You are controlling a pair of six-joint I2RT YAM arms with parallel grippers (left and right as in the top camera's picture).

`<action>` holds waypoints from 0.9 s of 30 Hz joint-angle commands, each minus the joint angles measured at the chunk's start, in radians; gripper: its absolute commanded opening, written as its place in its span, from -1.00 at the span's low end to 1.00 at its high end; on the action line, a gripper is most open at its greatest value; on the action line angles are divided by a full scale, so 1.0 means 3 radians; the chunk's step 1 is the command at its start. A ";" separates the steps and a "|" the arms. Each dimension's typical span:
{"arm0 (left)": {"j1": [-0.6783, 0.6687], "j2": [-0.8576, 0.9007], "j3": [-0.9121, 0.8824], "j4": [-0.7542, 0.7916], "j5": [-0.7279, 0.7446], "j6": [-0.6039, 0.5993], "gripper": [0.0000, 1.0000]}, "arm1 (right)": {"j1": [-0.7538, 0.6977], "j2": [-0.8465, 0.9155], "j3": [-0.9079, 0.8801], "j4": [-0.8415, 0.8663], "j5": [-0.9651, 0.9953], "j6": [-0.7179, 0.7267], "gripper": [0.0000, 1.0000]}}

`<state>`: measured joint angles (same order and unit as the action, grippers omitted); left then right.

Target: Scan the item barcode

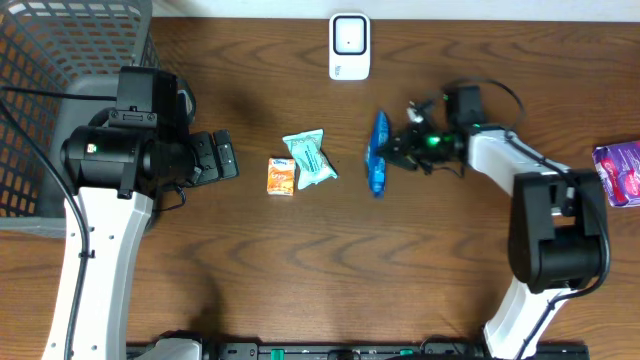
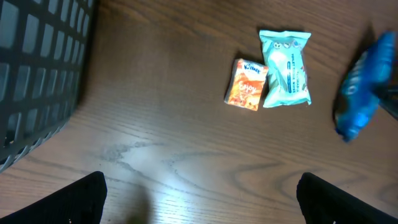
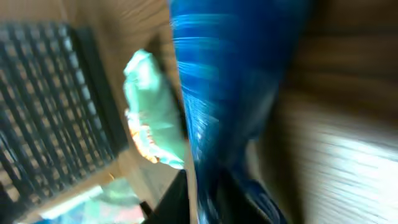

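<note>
The right wrist view is badly smeared. The blue packet (image 3: 230, 93) fills the middle of it as a streaked band, and its print and any barcode cannot be read. Both dark fingertips show only as a blur at the bottom edge, so it is impossible to tell whether the right hand (image 1: 397, 150) is clamping the packet or only touching it.

From overhead, the blue packet (image 1: 378, 152) looks narrow, as if turned on edge. It sits on the counter (image 1: 300, 260) right against the right hand's tips and below the white scanner (image 1: 349, 45), well apart from it.

A purple packet (image 1: 622, 172) is cut off by the right edge of the overhead view. The grey basket (image 1: 40, 100) is cropped at the top left corner.

The left hand (image 1: 222, 155) is spread wide and holds nothing. In its own camera its two fingers (image 2: 87, 199) sit at the bottom corners above bare wood.

A teal packet (image 1: 308, 158) and a small orange packet (image 1: 282, 175) lie touching each other between the two hands.
</note>
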<state>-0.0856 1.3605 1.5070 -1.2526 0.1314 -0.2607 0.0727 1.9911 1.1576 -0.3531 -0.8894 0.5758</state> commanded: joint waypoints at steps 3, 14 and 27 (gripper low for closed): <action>0.0008 -0.0005 0.0066 -0.0011 -0.0019 0.0043 0.96 | -0.0351 0.0034 -0.0150 -0.0357 0.0155 0.0079 -0.04; 0.0008 -0.0005 0.0066 -0.0011 -0.0019 0.0043 0.96 | -0.0524 -0.0275 -0.0056 -0.0973 0.0903 -0.0228 -0.02; 0.0008 -0.0005 0.0066 -0.0011 -0.0019 0.0043 0.96 | 0.0538 -0.0857 0.0327 -0.0542 0.2266 -0.0145 0.29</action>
<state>-0.0860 1.3605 1.5070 -1.2530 0.1314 -0.2607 0.1608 1.7298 1.2503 -0.5320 -0.3660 0.5270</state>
